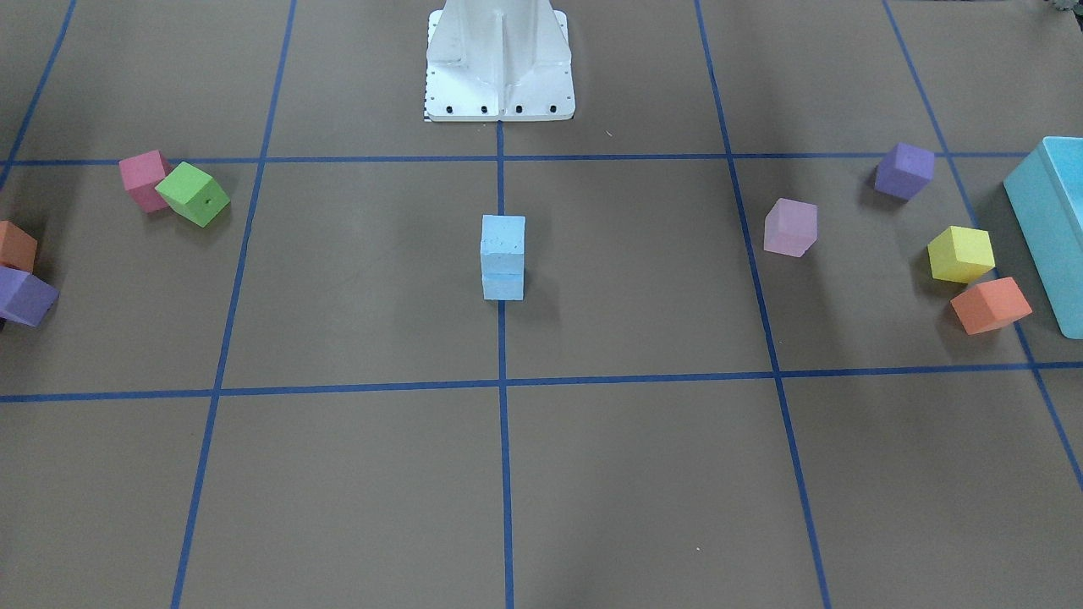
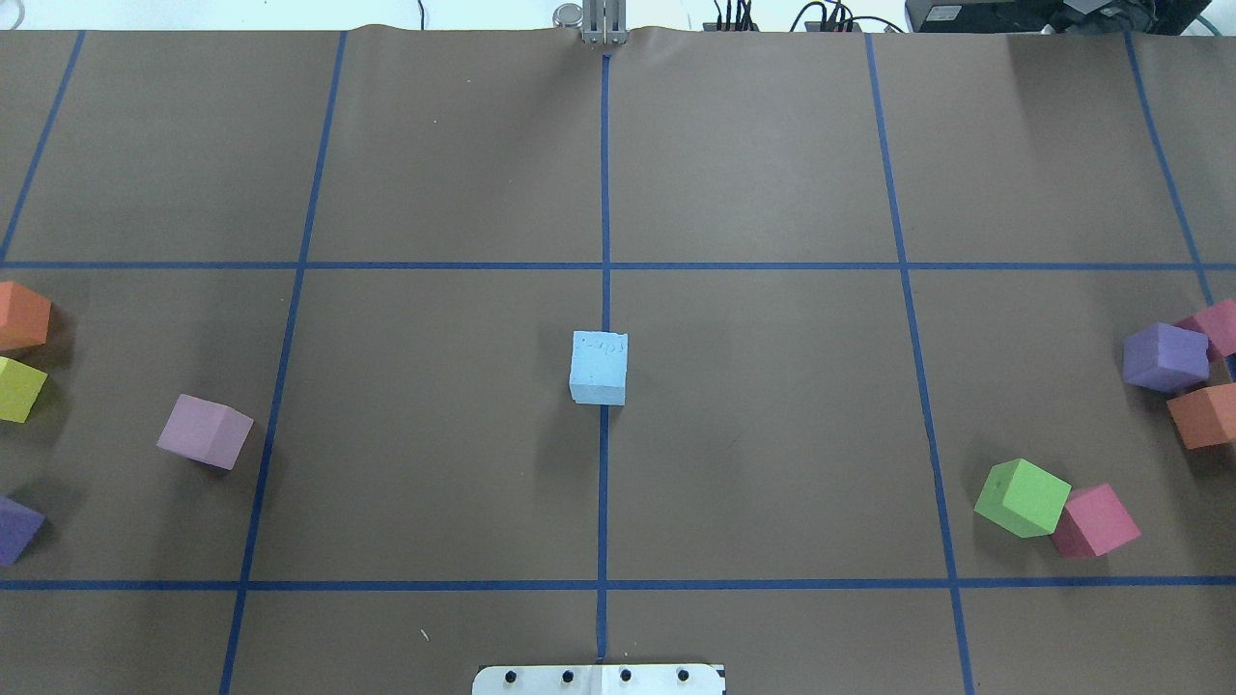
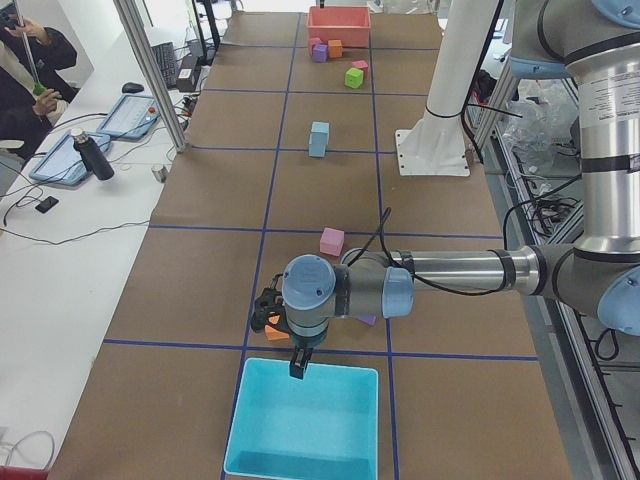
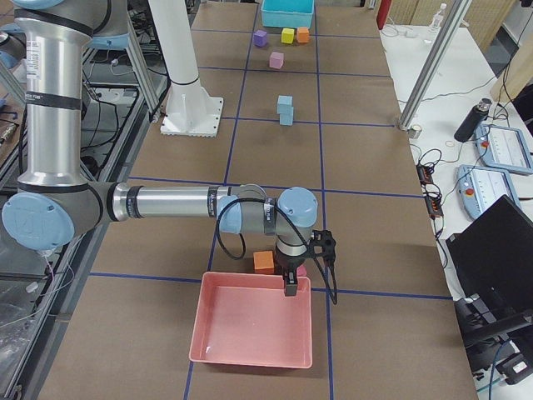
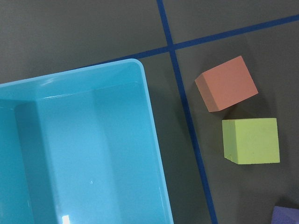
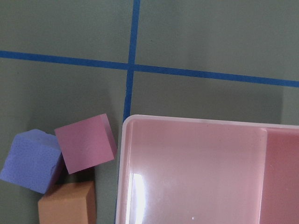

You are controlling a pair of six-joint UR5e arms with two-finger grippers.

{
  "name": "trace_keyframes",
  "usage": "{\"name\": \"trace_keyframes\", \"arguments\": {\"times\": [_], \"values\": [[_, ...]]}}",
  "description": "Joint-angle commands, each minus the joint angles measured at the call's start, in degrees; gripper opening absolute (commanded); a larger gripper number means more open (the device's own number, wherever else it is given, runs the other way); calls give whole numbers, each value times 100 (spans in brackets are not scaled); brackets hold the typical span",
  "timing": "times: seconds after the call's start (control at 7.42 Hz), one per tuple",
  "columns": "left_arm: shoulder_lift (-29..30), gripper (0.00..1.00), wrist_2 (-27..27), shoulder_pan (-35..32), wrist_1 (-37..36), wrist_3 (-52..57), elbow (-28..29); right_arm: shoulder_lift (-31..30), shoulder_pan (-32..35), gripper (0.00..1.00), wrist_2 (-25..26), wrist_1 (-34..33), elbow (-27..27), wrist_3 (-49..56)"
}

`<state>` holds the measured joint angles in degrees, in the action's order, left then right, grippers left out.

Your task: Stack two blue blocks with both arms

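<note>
Two sky-blue blocks stand stacked on the table's centre line, the upper block [image 1: 503, 241] on the lower block [image 1: 503, 287]. From overhead only the top block [image 2: 599, 365] shows. The stack also shows in the exterior left view [image 3: 319, 138] and the exterior right view [image 4: 285, 109]. No gripper is near it. My left gripper [image 3: 298, 366] hangs over the near edge of the teal box [image 3: 300, 468] at the table's left end. My right gripper [image 4: 291, 285] hangs over the edge of the pink tray [image 4: 250, 362] at the right end. I cannot tell whether either gripper is open or shut.
Loose cubes lie at both ends: a pink cube [image 1: 144, 179], green cube [image 1: 195, 194], light purple cube [image 1: 790, 227], yellow cube [image 1: 960, 254] and orange cube [image 1: 990, 304]. The teal box's rim [image 5: 152, 140] and the pink tray's rim [image 6: 187, 120] fill the wrist views. The white base [image 1: 499, 59] stands behind the stack.
</note>
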<state>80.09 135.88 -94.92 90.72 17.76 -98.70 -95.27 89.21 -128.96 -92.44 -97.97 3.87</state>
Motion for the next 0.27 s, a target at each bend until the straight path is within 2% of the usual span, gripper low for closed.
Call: {"name": "trace_keyframes", "arguments": {"times": [0.0,0.13], "values": [[-2,98,0,0,-2,0,8,0,0,100,-68,-2,6,0],[-2,98,0,0,-2,0,8,0,0,100,-68,-2,6,0]]}}
